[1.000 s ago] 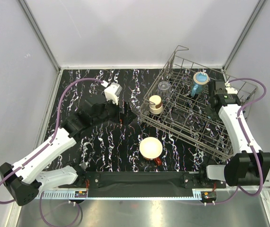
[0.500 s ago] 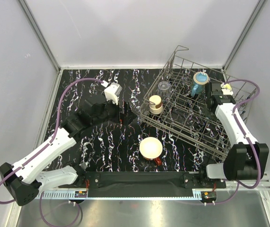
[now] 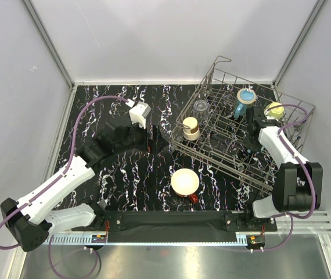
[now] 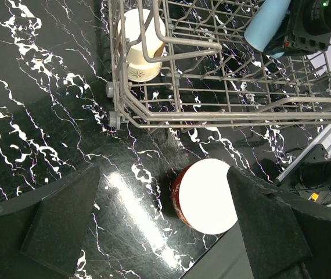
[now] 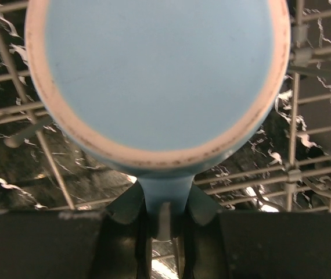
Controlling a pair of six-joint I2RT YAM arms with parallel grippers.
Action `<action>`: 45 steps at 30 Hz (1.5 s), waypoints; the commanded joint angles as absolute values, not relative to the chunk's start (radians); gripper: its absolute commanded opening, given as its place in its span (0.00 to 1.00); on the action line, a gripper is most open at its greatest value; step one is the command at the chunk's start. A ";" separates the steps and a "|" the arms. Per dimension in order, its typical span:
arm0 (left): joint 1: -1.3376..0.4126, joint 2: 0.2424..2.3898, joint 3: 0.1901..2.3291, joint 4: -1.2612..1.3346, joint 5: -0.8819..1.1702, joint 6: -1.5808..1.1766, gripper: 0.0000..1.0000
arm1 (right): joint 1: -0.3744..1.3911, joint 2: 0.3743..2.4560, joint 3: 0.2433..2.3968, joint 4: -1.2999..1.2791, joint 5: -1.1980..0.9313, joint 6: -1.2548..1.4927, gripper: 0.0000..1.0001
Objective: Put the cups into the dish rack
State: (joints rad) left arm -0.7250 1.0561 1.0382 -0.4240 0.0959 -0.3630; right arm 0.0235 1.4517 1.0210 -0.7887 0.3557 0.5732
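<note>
The dish rack (image 3: 235, 152) stands at the right, tilted. In it are a clear tumbler (image 3: 201, 107), a cream-brown cup (image 3: 191, 128), a yellow-green cup (image 3: 274, 109) and a light-blue mug (image 3: 245, 100). My right gripper (image 3: 251, 120) is inside the rack, shut on the handle of a second light-blue mug (image 5: 154, 75); in the right wrist view (image 5: 164, 216) the fingers pinch the handle. A red mug (image 3: 185, 182) with a pale inside sits on the table in front of the rack. My left gripper (image 3: 148, 139) hovers open and empty left of the rack, with the red mug (image 4: 207, 195) below and to the front-right of its spread fingers (image 4: 61, 226).
The rack's near corner and wire side (image 4: 154, 113) lie just beyond the left gripper. The black marbled table (image 3: 125, 174) is walled by white panels at left, back and right. A black bar (image 3: 171, 220) runs along the near edge.
My right wrist has swung left and down into the rack with the held light-blue mug, uncovering the yellow-green cup. The left arm has hardly moved.
</note>
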 commanded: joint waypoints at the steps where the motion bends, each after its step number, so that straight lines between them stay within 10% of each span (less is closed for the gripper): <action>1: -0.719 1.057 1.037 -0.373 0.120 -0.356 0.99 | 0.021 1.457 1.029 -0.732 0.359 0.586 0.14; 13: -0.718 1.068 1.039 -0.376 0.127 -0.356 0.99 | 0.021 1.424 1.022 -0.788 0.344 0.601 0.84; 45: -0.822 1.233 1.101 -0.492 0.075 -0.393 0.89 | 0.021 0.781 1.068 -1.144 -0.035 0.632 1.00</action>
